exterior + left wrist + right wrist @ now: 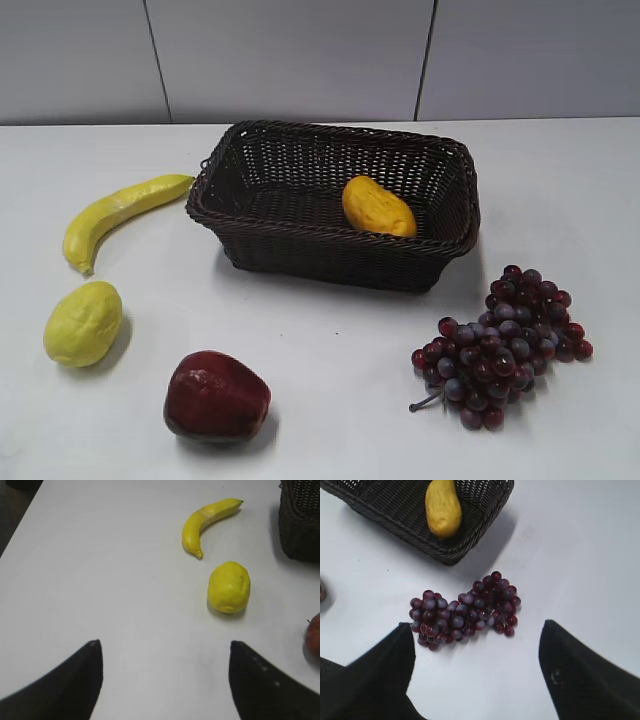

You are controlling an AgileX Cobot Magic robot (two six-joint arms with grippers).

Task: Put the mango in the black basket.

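The orange-yellow mango (378, 206) lies inside the black woven basket (300, 240), against its near right wall. It also shows in the right wrist view (442, 507), resting in the basket's corner (480, 535). The basket's edge shows at the top right of the left wrist view (300, 525). My left gripper (165, 680) is open and empty above bare table, well short of the fruit. My right gripper (477, 670) is open and empty, just in front of the grapes. Neither gripper shows in the exterior view.
A yellow banana (115, 212) and a pale lumpy lemon-yellow fruit (83, 322) lie left of the basket. A dark red apple (215, 397) sits at the front. A bunch of purple grapes (505, 345) lies front right, also in the right wrist view (465, 611).
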